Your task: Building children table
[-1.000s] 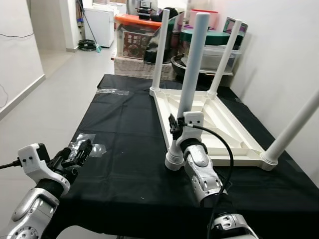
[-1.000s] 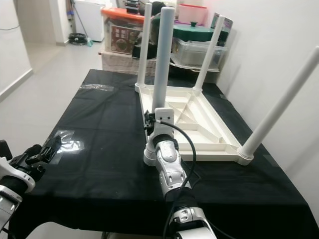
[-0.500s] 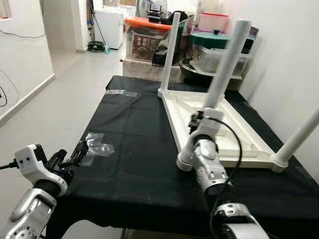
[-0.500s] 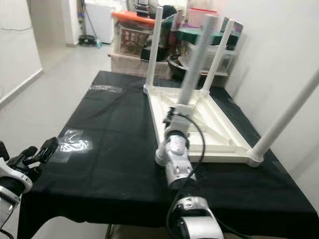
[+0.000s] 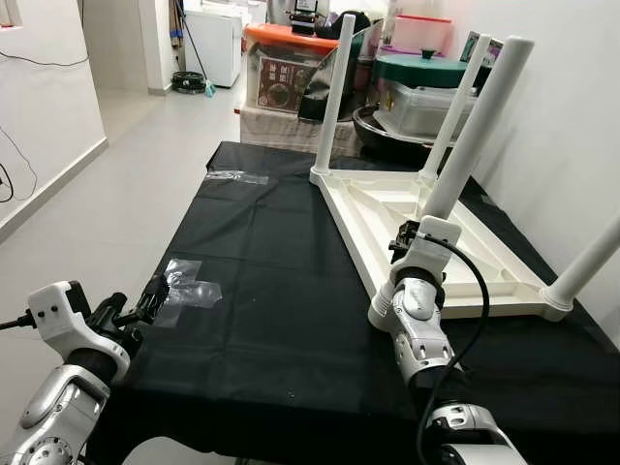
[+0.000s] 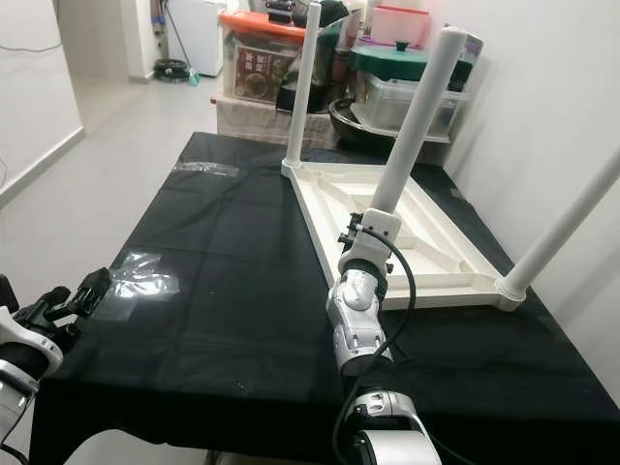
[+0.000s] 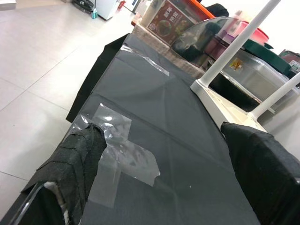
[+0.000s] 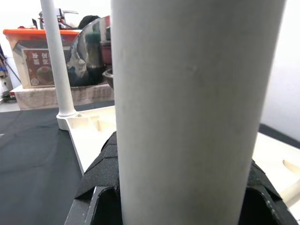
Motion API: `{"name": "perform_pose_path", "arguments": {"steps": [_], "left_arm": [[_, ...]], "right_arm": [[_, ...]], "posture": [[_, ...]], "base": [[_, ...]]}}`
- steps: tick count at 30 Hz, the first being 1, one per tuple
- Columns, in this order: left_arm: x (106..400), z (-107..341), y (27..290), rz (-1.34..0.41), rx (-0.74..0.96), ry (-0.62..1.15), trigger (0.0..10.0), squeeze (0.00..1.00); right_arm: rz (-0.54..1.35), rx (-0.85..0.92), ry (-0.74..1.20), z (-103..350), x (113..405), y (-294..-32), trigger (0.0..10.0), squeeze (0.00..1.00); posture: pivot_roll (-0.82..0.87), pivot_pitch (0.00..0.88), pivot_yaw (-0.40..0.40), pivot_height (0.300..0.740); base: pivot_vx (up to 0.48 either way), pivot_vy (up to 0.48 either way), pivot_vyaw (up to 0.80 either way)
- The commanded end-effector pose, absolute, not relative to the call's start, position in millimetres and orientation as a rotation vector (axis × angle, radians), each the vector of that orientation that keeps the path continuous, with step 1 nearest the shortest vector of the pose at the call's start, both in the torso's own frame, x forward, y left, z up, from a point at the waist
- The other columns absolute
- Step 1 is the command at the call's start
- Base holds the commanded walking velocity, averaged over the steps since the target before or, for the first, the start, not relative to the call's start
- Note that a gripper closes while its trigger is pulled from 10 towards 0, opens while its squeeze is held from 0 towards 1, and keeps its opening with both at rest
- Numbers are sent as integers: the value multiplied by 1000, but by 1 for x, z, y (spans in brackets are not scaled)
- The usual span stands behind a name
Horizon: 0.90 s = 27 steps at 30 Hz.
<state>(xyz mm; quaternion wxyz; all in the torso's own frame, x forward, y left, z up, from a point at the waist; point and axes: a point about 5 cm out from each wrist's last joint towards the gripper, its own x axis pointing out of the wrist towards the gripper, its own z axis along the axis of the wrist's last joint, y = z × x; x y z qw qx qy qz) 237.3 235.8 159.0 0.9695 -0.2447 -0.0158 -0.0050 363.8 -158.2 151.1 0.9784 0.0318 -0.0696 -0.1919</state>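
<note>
A white children's table lies upside down on the black-covered worktable, its legs pointing up. My right gripper is shut around the near-left leg, low down, just above its base. In the right wrist view the black fingers hug both sides of that leg. My left gripper hovers open at the worktable's near-left edge. Strips of clear tape lie just beyond its fingers.
The other legs stand at the far left, far right and near right. A clear plastic strip lies farther back. Storage boxes crowd the far end; a wall runs along the right, open floor on the left.
The whole view has shifted and pulled back, so the camera moved. My right gripper stays shut on the leg, which now looks tilted right. My left gripper sits slightly lower.
</note>
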Motion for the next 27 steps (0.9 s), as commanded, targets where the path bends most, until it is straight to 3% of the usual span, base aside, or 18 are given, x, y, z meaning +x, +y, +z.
{"name": "perform_pose_path", "arguments": {"steps": [1,13,27], "left_arm": [[238,156,238,6,-485,-19,10000,0],[240,156,239,3,-480,-13,10000,0],[241,154,236,-11,-487,-7,10000,0]], "right_arm": [[-438,23,-42,125,356,-172,10000,0],[-340,61,-40,119,354,-164,10000,0],[222,157,-22,121,359,-123,10000,0]], "posture": [[105,0,-106,740],[106,0,-101,740],[99,0,-99,740]], "base": [[0,0,0],[0,0,0],[0,0,0]]}}
